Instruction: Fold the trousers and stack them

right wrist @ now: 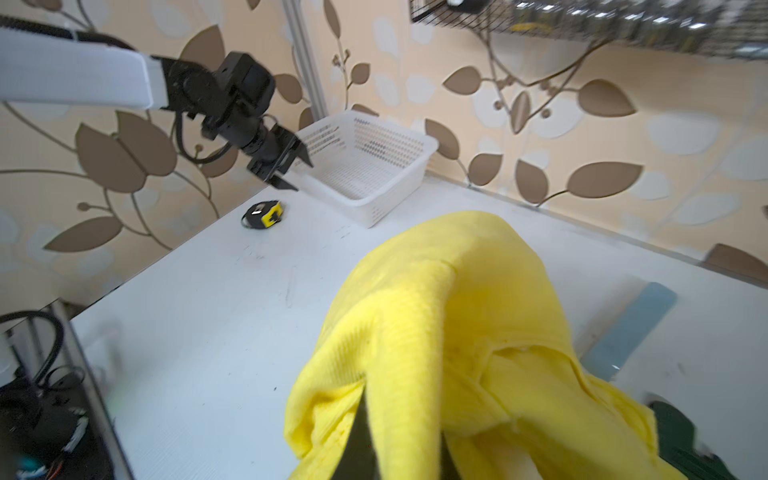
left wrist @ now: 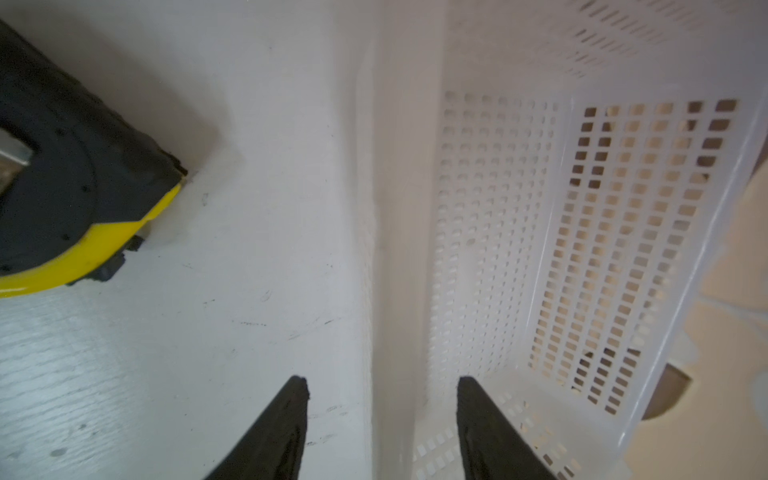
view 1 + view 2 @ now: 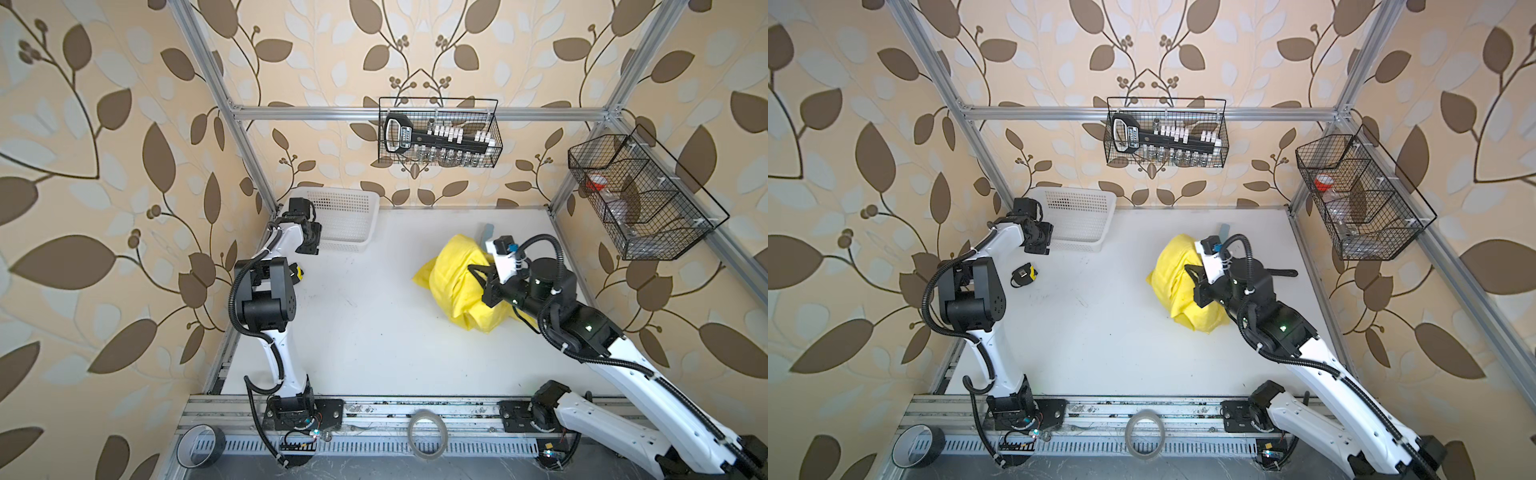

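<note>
A white perforated plastic basket (image 3: 365, 245) sits on a white counter (image 3: 374, 332). The bright yellow soft trousers (image 3: 453, 286) are outside the basket and well apart from it. They are bunched into a rumpled heap, with the upper part lifted and the lower folds resting on the counter.

The right end effector (image 3: 476, 270) reaches into the heap. Its jaws are pressed together on a fold of the trousers, and yellow cloth drapes over one black finger (image 1: 361, 436) in the right wrist view.

The left end effector (image 2: 382, 380) hovers at the basket's near wall. Its jaws are spread, and the wall shows in the gap between them.

A black and yellow tape measure (image 3: 1023, 276) lies near the basket, apart from it.
</note>
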`<action>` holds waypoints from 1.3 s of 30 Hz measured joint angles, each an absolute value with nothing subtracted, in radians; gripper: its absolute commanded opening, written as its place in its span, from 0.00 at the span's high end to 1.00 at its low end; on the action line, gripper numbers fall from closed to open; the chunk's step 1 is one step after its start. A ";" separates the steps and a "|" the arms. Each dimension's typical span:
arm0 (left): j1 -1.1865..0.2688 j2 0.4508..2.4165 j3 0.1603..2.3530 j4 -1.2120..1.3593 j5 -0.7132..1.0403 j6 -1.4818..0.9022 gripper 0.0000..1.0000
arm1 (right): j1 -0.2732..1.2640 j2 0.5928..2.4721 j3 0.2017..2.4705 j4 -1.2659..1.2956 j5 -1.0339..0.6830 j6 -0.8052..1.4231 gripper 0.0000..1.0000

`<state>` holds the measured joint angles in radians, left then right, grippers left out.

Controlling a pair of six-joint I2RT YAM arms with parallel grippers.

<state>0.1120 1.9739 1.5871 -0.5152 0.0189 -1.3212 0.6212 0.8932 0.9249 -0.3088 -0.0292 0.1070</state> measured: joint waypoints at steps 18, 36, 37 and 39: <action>0.001 1.526 1.306 -0.547 0.144 -0.822 0.01 | 0.791 1.279 0.804 -0.038 -0.212 0.160 0.43; -0.573 1.330 1.198 -0.748 0.065 -0.492 0.01 | 0.160 0.886 0.552 -0.201 -0.337 0.250 0.03; -0.617 1.350 1.209 -0.748 0.045 -0.492 0.01 | 0.159 0.907 0.533 -0.204 -0.331 0.257 0.03; -0.698 1.411 1.241 -0.751 -0.006 -0.491 0.01 | 0.162 0.953 0.510 -0.207 -0.315 0.266 0.02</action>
